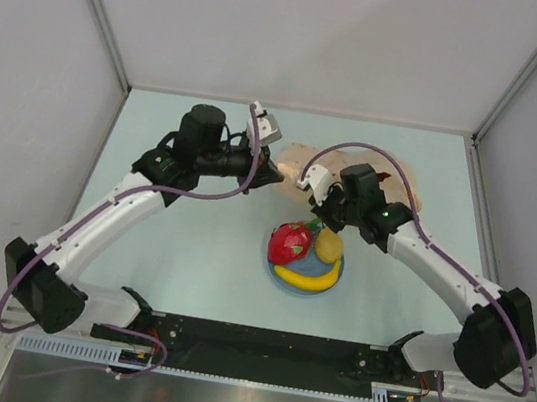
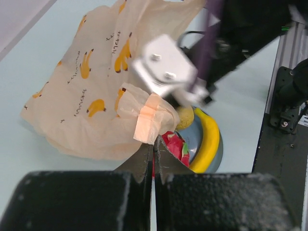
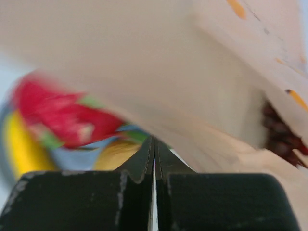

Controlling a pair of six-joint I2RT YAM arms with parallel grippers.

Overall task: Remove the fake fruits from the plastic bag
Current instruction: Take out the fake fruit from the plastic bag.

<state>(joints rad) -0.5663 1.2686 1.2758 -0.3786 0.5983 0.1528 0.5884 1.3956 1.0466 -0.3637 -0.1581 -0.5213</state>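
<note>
The peach-orange plastic bag (image 1: 399, 176) lies at the back of the table, behind both wrists. My left gripper (image 1: 277, 174) is shut on a folded edge of the bag (image 2: 91, 91), its jaws (image 2: 154, 140) pinching the film. My right gripper (image 1: 318, 212) is shut with the bag's film (image 3: 168, 62) at its tips (image 3: 154, 140). The dark purple grape bunch (image 3: 280, 135) shows inside the bag. The dragon fruit (image 1: 290, 243), the yellow-orange fruit (image 1: 329, 244) and the banana (image 1: 305, 279) lie on the blue plate (image 1: 274, 268), in front of the bag.
The plate stands just below and in front of both grippers. The right wrist's camera block (image 2: 166, 67) hangs close over the bag. A black rail (image 1: 257, 346) runs along the near edge. Grey walls close the table at the back and sides.
</note>
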